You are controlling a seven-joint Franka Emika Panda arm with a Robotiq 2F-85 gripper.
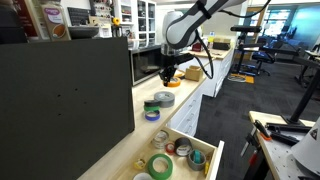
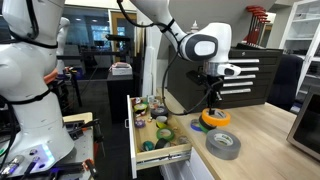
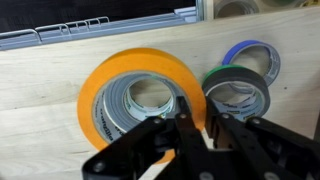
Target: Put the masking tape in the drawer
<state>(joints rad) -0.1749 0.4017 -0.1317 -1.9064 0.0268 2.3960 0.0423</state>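
Observation:
The masking tape is an orange ring, also seen under the gripper in an exterior view. My gripper is shut on the ring's right wall, with one finger inside the hole and one outside. It also shows in both exterior views. A grey roll shows through the ring's hole. The drawer is pulled out below the counter edge, and its white front faces the aisle. It also shows in an exterior view. It holds several tape rolls.
On the wooden counter beside the tape lie a dark grey roll on a green one and a blue roll. A grey roll lies nearer the counter edge. A microwave and a dark panel stand along the counter.

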